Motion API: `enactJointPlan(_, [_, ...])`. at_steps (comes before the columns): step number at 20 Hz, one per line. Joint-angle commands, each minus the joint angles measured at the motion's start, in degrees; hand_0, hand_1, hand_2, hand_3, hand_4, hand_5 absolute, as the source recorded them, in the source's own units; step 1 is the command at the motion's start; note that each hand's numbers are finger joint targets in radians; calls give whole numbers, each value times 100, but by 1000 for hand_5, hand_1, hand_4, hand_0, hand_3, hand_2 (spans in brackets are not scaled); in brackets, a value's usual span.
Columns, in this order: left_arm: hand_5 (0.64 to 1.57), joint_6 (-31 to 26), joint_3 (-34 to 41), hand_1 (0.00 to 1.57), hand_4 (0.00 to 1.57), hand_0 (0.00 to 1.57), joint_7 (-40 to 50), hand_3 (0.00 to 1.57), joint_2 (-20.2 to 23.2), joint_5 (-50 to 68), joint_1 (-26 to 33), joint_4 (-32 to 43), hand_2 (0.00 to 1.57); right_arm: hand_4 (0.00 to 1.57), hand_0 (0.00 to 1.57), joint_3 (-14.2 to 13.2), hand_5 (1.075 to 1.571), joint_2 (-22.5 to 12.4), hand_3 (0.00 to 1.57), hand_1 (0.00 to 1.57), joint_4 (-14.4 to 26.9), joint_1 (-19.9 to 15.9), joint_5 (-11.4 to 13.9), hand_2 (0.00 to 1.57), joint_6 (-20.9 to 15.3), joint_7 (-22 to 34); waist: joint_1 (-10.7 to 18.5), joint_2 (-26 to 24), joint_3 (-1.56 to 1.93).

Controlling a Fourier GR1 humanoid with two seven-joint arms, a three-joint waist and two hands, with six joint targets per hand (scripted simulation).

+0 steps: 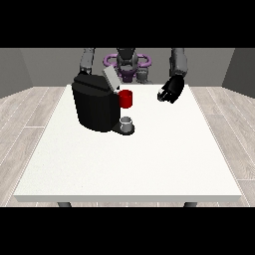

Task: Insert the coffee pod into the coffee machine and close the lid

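Coffee machine (95,105) with raised lid (110,77) on the white bench (129,164).
A grey thing (127,123) sits at the machine's base below a red thing at the machine (126,98). The hand at the view's right (170,90) hovers with curled fingers, holding nothing.

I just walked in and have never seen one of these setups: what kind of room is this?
Probably a plain test room rather than a kitchen: a big white table on a wood-plank floor with bare grey walls, holding only a black coffee machine, and a robot standing behind it.
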Motion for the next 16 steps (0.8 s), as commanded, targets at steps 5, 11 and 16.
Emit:
enactJointPlan(5, [1571, -660, -202, 1424, 557, 1424, 539, 1341, -599, -60, -386, -492, 1404, 0, 0, -202, 1571, -63, 0, 0, 631, -186, -1, 0, -69, -124, 210, -436, 2])
enactJointPlan(11, [1571, -916, -90, 1331, 592, 1331, 762, 1323, -603, -84, -725, -617, 1351, 0, 0, -88, 1571, -29, 0, 0, 545, -169, -7, 0, 67, -101, 18, -571, 0])
enactJointPlan(16, [1571, -1291, 520, 956, 517, 956, 1056, 1358, -376, 318, -1351, -354, 1160, 0, 0, 18, 1571, 99, 0, 0, 221, -333, -87, 0, 157, 2, -363, -432, -1])
